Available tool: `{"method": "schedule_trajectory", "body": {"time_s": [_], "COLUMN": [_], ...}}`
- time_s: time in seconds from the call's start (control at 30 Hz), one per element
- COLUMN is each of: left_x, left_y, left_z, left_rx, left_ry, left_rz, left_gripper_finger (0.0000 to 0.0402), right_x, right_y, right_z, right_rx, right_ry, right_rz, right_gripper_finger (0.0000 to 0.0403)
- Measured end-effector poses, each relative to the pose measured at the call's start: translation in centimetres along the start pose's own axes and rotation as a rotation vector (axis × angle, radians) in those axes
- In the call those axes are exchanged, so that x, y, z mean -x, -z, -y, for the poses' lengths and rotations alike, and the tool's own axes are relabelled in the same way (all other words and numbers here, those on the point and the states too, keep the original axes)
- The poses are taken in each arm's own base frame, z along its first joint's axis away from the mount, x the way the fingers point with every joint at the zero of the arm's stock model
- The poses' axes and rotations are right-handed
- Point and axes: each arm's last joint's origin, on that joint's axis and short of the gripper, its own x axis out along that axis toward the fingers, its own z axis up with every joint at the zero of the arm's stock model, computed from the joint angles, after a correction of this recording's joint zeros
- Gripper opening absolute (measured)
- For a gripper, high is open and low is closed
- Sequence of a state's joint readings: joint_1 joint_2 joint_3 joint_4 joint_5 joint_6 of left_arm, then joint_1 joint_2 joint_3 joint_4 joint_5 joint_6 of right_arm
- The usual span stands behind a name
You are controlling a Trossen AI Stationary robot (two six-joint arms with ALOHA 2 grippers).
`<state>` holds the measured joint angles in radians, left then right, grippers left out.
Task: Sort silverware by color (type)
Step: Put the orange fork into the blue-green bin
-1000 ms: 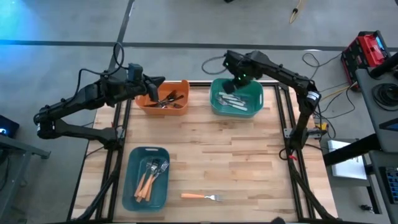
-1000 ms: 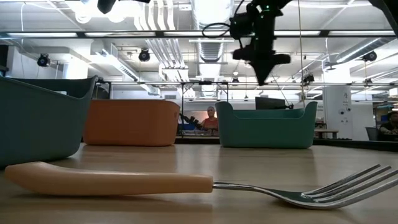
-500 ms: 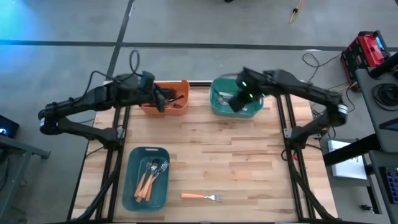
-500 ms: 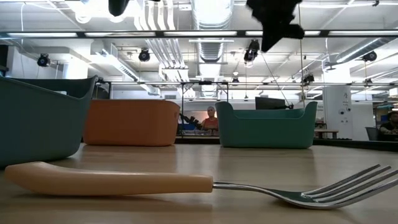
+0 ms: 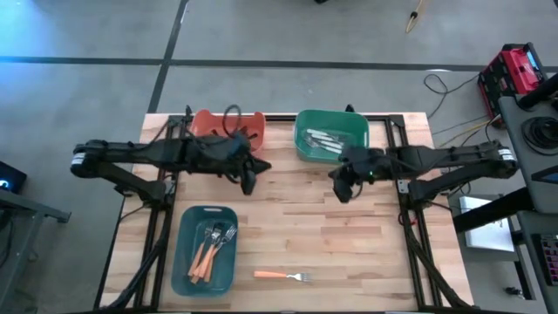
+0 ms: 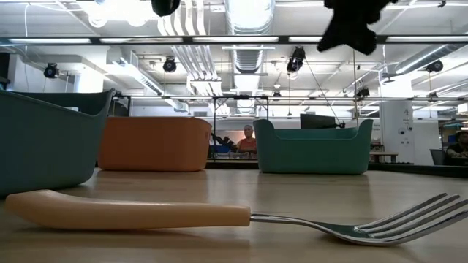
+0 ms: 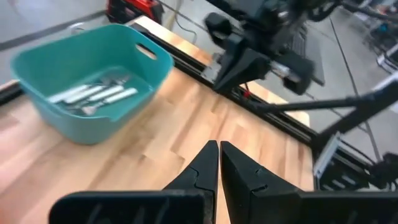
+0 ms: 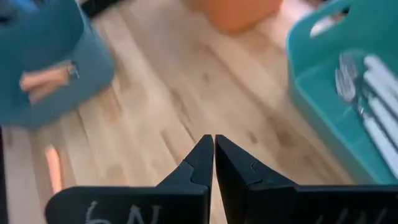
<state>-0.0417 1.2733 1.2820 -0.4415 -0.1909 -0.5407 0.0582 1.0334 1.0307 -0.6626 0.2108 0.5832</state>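
Observation:
An orange-handled fork lies flat and alone on the table near the front edge, close up in the low view. More orange-handled forks lie in the blue bin. White-handled silverware lies in the green bin. The left arm partly covers the orange bin. My left gripper hangs shut and empty above the bare table in front of the orange bin. My right gripper hangs shut and empty in front of the green bin. Both wrist views show their own fingers together, left and right.
Bare wood lies between the two grippers and across the table's middle. The three bins stand at the far left, the far right and the near left. A black frame rail runs along the right side. People sit in the room behind.
Both grippers have left their bins, staying shut. My left gripper has gone from over the orange bin toward the near edge and slightly right. My right gripper has swung from over the green bin toward the near edge. Both arms now reach straight across from their sides.

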Motion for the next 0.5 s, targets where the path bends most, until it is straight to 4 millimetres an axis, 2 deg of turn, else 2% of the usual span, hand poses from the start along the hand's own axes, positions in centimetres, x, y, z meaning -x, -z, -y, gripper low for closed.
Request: {"method": "schedule_trajectory", "body": {"time_s": [0.2, 0.33, 0.5], "left_x": [-2.8, -4.0, -5.7], "left_y": [1.1, 1.7, 3.5], "left_z": [2.5, 4.4, 7.4], "left_rx": [-0.041, -0.061, -0.101], "left_ry": [0.031, 0.112, 0.160], "left_rz": [-0.078, -0.187, -0.345], "left_gripper_finger": [0.0000, 0.0000, 0.0000], "right_x": [-0.2, 0.7, 2.1], "right_y": [3.6, 5.3, 6.6], "right_z": [-0.5, -1.6, -3.1], "right_rx": [0.017, 0.051, 0.109], "right_ry": [-0.049, -0.149, -0.235], "right_rz": [-0.089, -0.145, -0.171], "right_gripper_finger": [0.0009, 0.0009, 0.0009]}}
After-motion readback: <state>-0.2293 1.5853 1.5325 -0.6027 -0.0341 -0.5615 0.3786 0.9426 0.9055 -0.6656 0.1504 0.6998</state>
